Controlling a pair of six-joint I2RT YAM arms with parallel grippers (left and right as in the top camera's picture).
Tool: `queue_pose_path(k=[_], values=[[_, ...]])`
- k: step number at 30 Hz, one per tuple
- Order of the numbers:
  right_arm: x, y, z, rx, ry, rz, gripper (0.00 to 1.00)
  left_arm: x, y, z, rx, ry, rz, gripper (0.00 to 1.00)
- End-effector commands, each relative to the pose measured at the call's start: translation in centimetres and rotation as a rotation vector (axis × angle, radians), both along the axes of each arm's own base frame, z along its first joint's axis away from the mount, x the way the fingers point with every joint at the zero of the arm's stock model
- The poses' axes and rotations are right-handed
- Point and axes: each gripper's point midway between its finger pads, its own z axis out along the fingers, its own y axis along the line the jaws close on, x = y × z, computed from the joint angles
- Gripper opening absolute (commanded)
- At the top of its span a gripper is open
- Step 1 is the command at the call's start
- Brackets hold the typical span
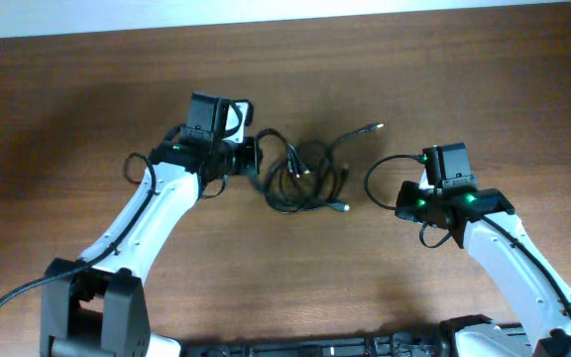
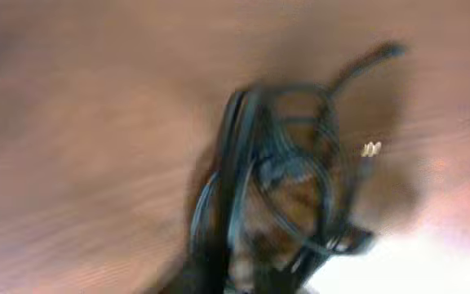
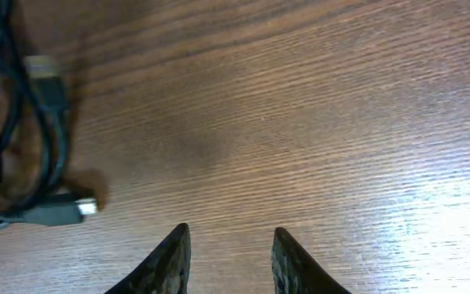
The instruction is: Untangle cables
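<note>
Cables (image 1: 303, 177) are lying in a loose black knot ahead and to the left of my right gripper (image 3: 228, 263), whose jaws are standing apart, holding nothing. My left gripper (image 1: 255, 157) is sitting at the knot's edge; I cannot tell whether its jaws are gripping. I am judging the cords light, limp and slippery, best taken near a free plug (image 1: 376, 127). A smooth wooden table (image 1: 484, 69) is stretching outward from both.

Both look the same to me, left arm (image 1: 157, 208) and right arm (image 1: 523, 258): white shells with black joints, a boxy black camera block (image 1: 209, 116) on the wrist, tiny green lights (image 1: 176, 149) just behind that block, thin black wires (image 1: 130, 167) looping beside it, and dark tapered fingers (image 3: 170, 265).
</note>
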Motion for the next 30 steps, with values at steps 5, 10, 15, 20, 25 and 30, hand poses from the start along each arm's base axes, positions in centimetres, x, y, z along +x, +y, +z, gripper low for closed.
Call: queue_pose_path(k=[5, 10, 15, 20, 25, 30], values=[[3.3, 8.2, 5.0, 0.331, -0.277, 0.391, 0.54, -0.7, 3.1, -1.1, 0.144, 0.050, 0.121, 0.55], [3.1, 8.7, 3.4, 0.192, -0.248, 0.405, 0.58, -1.2, -0.9, -1.9, 0.011, 0.048, -0.053, 0.50], [1.8, 4.3, 0.9, 0.025, -0.107, 0.169, 0.61, -1.0, -7.3, -4.4, 0.014, -0.034, -0.205, 0.49], [0.8, 4.1, 0.4, 0.020, -0.061, 0.170, 0.61, 2.9, -2.4, -8.9, 0.339, -0.123, -0.013, 0.52], [0.4, 4.2, 0.3, 0.026, -0.045, 0.173, 0.63, 5.5, 4.5, -8.6, 0.427, -0.129, 0.225, 0.58], [4.1, 9.8, 4.4, 0.247, -0.293, 0.370, 0.66, 2.3, 4.1, -10.6, 0.248, 0.093, 0.170, 0.51]])
